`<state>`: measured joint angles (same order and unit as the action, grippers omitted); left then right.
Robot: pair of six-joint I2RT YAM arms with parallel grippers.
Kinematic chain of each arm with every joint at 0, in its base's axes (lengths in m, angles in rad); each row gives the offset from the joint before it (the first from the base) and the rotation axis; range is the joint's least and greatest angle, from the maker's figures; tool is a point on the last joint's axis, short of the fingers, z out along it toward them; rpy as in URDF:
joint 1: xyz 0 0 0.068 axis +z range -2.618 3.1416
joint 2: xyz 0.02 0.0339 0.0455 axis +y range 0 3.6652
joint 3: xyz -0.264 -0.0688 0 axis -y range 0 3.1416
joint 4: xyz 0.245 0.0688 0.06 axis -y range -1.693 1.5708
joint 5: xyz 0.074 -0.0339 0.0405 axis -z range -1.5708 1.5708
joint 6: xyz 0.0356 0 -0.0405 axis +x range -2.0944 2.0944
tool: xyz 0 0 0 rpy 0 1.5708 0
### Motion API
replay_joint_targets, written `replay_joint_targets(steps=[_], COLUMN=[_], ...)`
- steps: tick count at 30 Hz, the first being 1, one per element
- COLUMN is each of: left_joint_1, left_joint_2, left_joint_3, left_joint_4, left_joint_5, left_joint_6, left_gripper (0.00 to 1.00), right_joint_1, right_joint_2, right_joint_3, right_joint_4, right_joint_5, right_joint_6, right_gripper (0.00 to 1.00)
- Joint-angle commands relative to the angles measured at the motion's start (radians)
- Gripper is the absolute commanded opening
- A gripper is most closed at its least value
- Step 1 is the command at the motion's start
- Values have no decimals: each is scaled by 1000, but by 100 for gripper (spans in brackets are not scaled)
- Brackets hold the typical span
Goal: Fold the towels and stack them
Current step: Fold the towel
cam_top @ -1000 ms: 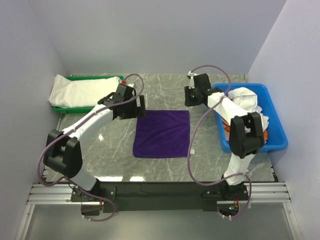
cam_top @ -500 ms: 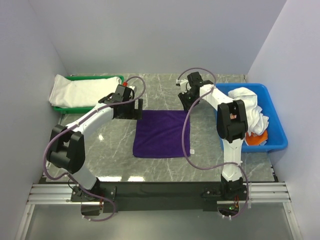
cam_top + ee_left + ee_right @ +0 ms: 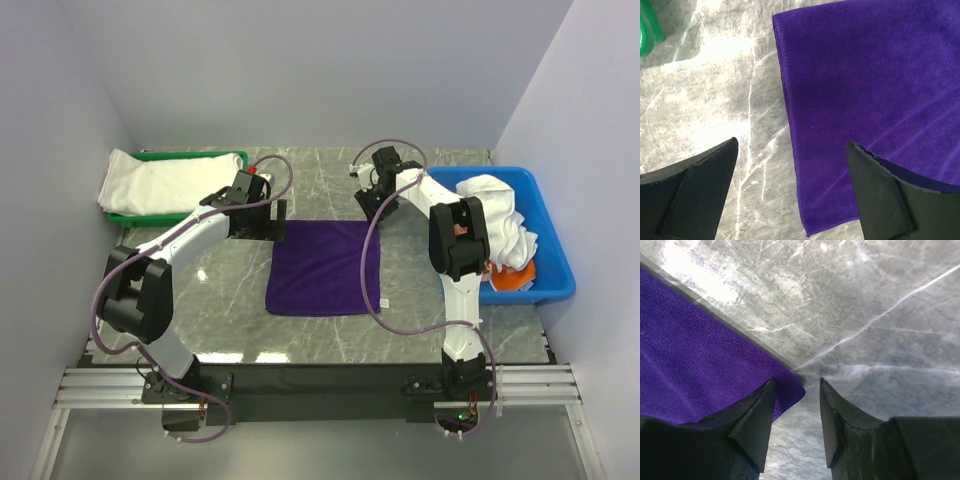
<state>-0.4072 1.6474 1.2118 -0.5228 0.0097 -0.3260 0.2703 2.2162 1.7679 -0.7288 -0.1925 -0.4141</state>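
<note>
A deep purple towel (image 3: 325, 268) lies flat and square in the middle of the marble table. My left gripper (image 3: 266, 224) hovers over its far left corner. In the left wrist view that gripper (image 3: 792, 142) is wide open, and the purple towel's (image 3: 880, 90) left edge runs between the fingers. My right gripper (image 3: 373, 207) is low at the far right corner. In the right wrist view it (image 3: 797, 381) is open, with the tip of the purple towel (image 3: 690, 365) lying between its fingers. A folded white towel (image 3: 150, 183) rests on the green tray.
The green tray (image 3: 230, 156) sits at the far left against the wall. A blue bin (image 3: 555, 270) at the right holds crumpled white towels (image 3: 500, 210) and an orange towel (image 3: 512, 278). Walls close in on three sides.
The right arm came down at the purple towel's far right corner, and its fingers spread wider. The left gripper shifted slightly toward the far left corner.
</note>
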Motion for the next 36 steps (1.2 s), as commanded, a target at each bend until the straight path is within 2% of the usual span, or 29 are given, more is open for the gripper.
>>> replay_joint_targets(steps=[1, 12, 15, 17, 22, 23, 26, 27, 29, 30, 31, 36], left_joint_1=[-2, -2, -2, -2, -1, -1, 8, 10, 13, 19, 22, 50], left_joint_2=[-6, -1, 14, 37, 118, 155, 233, 253, 319, 337, 356, 433], left_joint_3=[5, 8, 32, 60, 146, 185, 270, 293, 362, 383, 423, 502], left_joint_4=[18, 10, 3, 3, 14, 7, -2, -11, -23, -40, -46, -63], left_joint_5=[-7, -7, -7, -5, -7, -7, -5, -7, -7, -7, -7, 64], left_joint_6=[15, 10, 4, -2, 8, 16, 74, 118, 157, 195, 209, 292], left_gripper=[95, 93, 92, 90, 85, 84, 79, 72, 67, 60, 57, 38], right_joint_1=[-3, -3, -3, -3, -3, -2, -3, -2, -2, -2, -2, -2], right_joint_2=[13, 43, 42, 34, 23, 19, 11, 8, -1, -3, -3, -12], right_joint_3=[39, 70, 71, 56, 36, 31, 18, 13, -2, -7, -11, -25], right_joint_4=[-11, -49, -60, -49, -46, -43, -38, -35, -26, -21, -23, -15], right_joint_5=[4, -31, -35, -38, -42, -42, -45, -45, -47, -47, -48, -47], right_joint_6=[-9, -6, -6, -6, -20, -25, -29, -29, -31, -29, -31, -34], right_gripper=[46, 30, 22, 12, 0, 0, 0, 0, 0, 0, 0, 0])
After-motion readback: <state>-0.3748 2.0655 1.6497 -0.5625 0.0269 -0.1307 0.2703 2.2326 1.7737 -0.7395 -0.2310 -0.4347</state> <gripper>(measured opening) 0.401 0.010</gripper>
